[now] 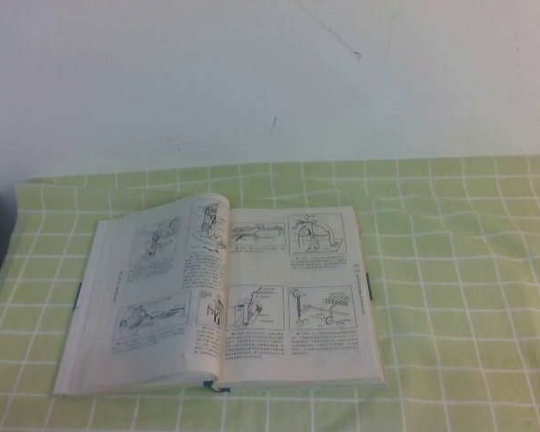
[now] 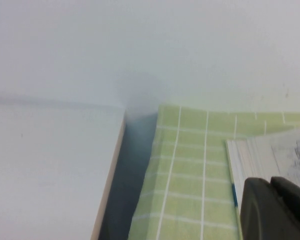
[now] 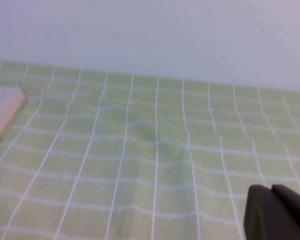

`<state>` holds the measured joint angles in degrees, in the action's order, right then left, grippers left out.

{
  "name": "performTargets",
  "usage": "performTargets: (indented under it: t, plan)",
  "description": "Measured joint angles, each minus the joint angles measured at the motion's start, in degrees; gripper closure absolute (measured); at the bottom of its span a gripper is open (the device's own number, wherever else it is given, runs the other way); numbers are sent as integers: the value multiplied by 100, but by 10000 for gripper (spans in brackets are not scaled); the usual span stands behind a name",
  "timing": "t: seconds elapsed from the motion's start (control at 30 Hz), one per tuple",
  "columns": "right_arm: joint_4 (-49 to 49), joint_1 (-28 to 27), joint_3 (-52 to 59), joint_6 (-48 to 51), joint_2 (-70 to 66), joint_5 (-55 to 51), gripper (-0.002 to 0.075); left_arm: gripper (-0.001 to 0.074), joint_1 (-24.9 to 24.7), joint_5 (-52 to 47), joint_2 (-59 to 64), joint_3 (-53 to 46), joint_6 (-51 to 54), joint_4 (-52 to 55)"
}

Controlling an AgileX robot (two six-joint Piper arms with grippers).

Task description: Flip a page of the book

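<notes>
The book [image 1: 144, 297] lies open and flat on the green checked cloth, left of centre in the high view, with dark teal cover edges showing. The page [image 1: 292, 288] with four boxed sketches lies flat as the right-hand leaf. Neither arm shows in the high view. In the left wrist view my left gripper [image 2: 270, 187] is shut and empty, well above the table on the near side of the book. In the right wrist view my right gripper [image 3: 272, 192] is shut and empty over bare cloth, well to the right of the book's corner [image 3: 2, 112].
The green checked tablecloth [image 1: 450, 270] covers the table and is slightly wrinkled to the right of the book. A white wall stands behind. A white panel [image 2: 45, 165] stands off the table's left edge, with a dark gap between.
</notes>
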<state>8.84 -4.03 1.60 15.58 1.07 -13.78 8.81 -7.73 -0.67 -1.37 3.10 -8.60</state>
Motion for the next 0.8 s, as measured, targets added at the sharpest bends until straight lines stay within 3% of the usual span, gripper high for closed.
performTargets:
  t: [0.33, 0.8]
  plan:
    - [0, 0, 0, 0, 0, 1939, 729, 738, 0, 1575, 0, 0, 0, 0]
    - [60, 0, 0, -54, 0, 2631, 729, 738, 0, 2498, 0, 0, -310, -58]
